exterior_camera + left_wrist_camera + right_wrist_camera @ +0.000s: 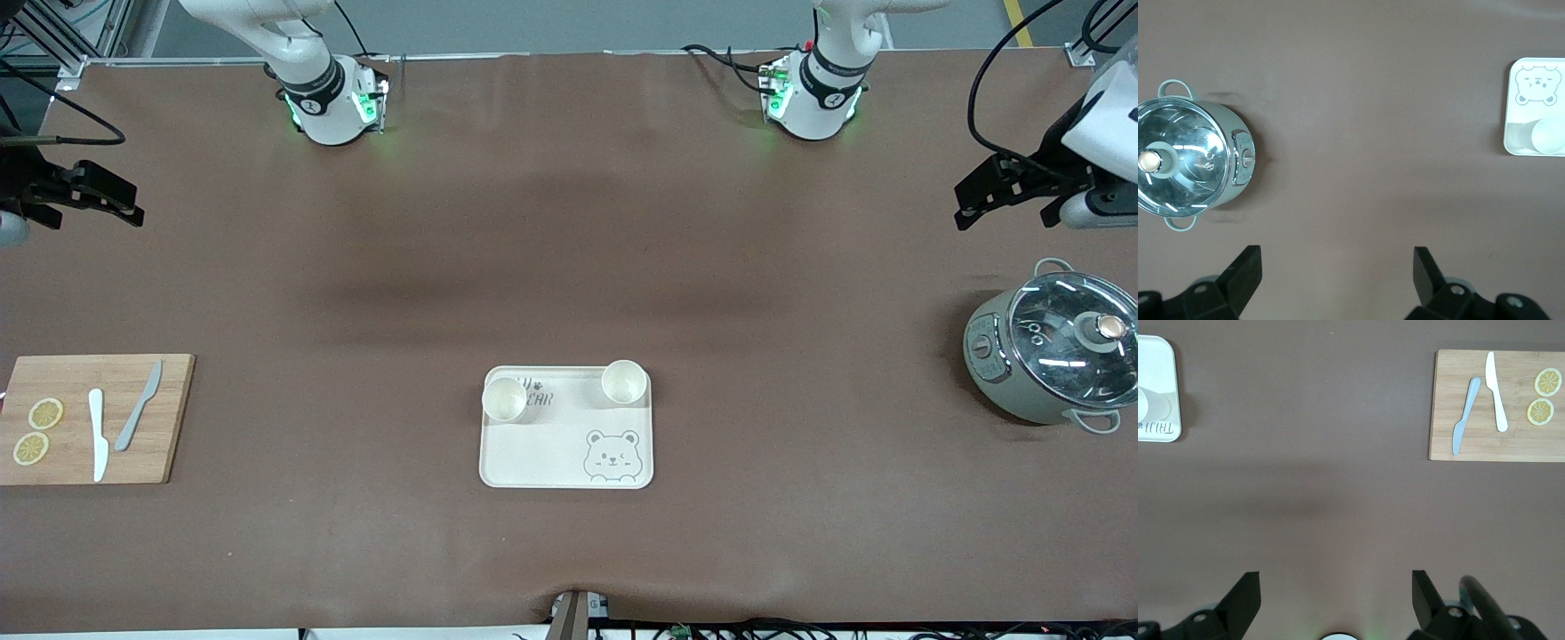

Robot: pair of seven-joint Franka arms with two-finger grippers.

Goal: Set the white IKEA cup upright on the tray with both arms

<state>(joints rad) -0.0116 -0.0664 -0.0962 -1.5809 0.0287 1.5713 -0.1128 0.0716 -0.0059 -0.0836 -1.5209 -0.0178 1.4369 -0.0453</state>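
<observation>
The cream-white tray (551, 453) with a grey bear drawing lies in the middle of the table. Two white cups stand upright on it, along its edge farther from the front camera. One cup (504, 399) is toward the right arm's end, the other cup (623, 382) toward the left arm's end. My left gripper (962, 206) is open and empty, up over the table's left-arm end, apart from the tray. My right gripper (135, 206) is open and empty over the right-arm end. The left wrist view shows the left gripper (1337, 267), the tray (1513, 113) and a cup (1548, 135). The right wrist view shows the right gripper (1336, 590), the tray (1158, 360) and a cup (1155, 405).
A grey-green pot with a glass lid (1053, 351) stands at the left arm's end, also in the left wrist view (1188, 167). A wooden cutting board (62, 462) with two knives and two lemon slices lies at the right arm's end, also in the right wrist view (1511, 443).
</observation>
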